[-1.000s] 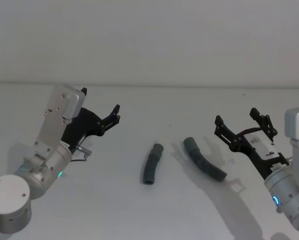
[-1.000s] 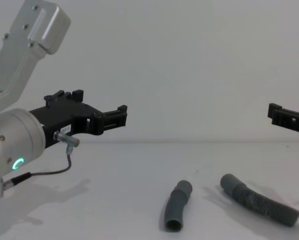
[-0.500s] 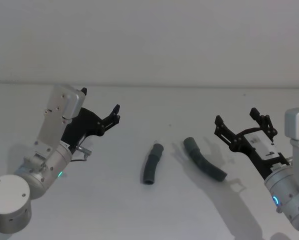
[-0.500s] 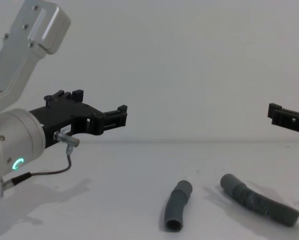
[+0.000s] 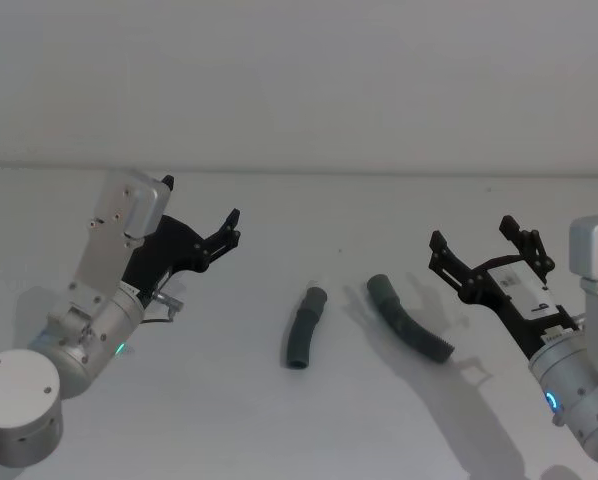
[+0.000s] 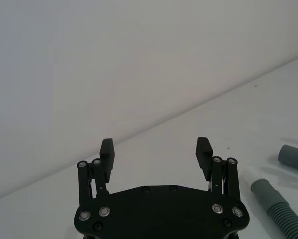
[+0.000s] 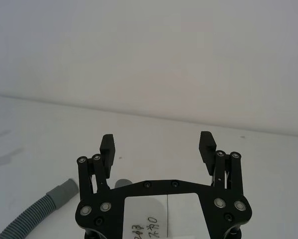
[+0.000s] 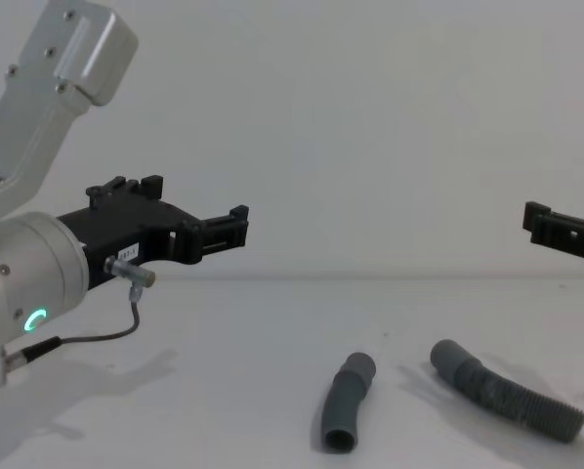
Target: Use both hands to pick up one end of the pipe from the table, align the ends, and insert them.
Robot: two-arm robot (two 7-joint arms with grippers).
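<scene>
The left claw (image 6: 155, 147) is hanging released and empty over the left of the plain matte white surface (image 5: 219, 420). The right claw (image 7: 157, 140) is hanging just as wide, off to the right. Between them, lying flat, I'm watching the short, ribbed, slightly bent dark grey plastic pipe piece (image 5: 303, 330), its long axis running roughly away from the robot. Near it is the longer dark grey ribbed piece (image 5: 411, 325), smooth cuff (image 5: 381, 288) pointing inward, ribbed tail trailing toward the right claw (the nearer one, I'm judging). The left claw is sitting well apart from the short piece. A white label (image 7: 159, 219) on the right claw is carrying handwriting I'm failing to read.
</scene>
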